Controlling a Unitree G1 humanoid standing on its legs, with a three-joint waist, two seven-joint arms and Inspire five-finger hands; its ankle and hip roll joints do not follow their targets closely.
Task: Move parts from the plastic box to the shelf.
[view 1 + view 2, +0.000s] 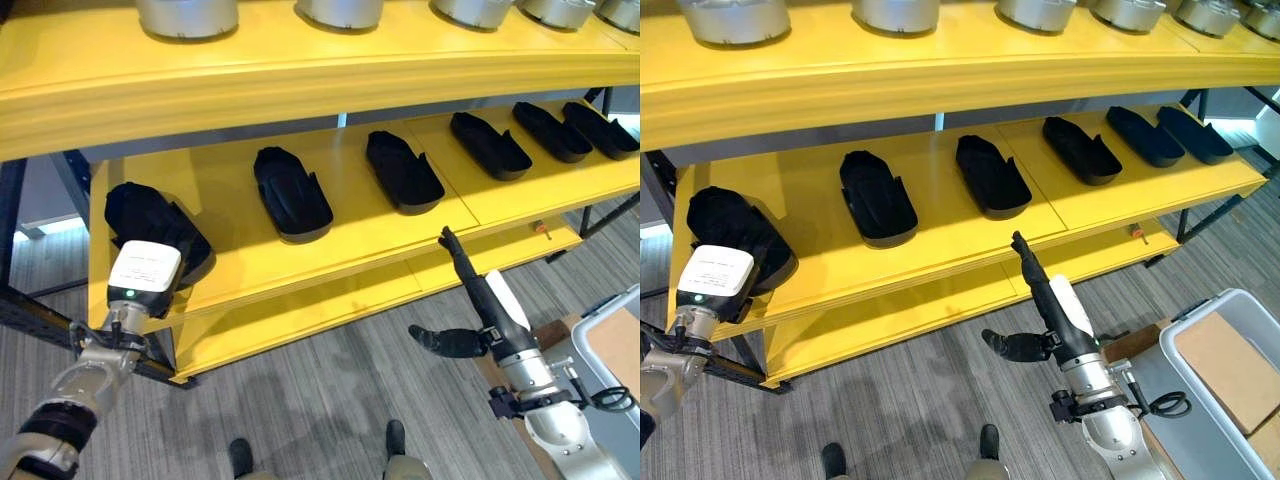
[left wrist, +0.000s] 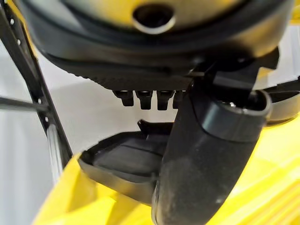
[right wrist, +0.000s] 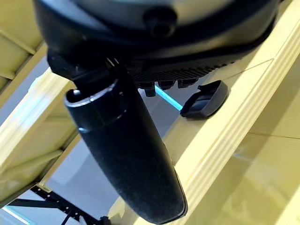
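Observation:
A black moulded part (image 1: 150, 220) rests at the left end of the yellow shelf (image 1: 380, 245), behind its front edge. My left hand (image 1: 143, 275) is open at it, and in the left wrist view the thumb (image 2: 206, 164) lies across the part's rim (image 2: 119, 157). Several more black parts (image 1: 291, 192) lie in a row to the right along the same shelf. My right hand (image 1: 468, 275) is open and holds nothing. Its straight fingers point up at the shelf's front edge and its thumb (image 3: 126, 164) is spread aside. The grey plastic box (image 1: 1200, 330) stands at the lower right.
Above is another yellow shelf board carrying round metal parts (image 1: 187, 15). A lower yellow board (image 1: 300, 310) runs under the working shelf. The rack's black frame leg (image 1: 30, 315) stands left of my left arm. Grey carpet floor (image 1: 320, 400) lies in front.

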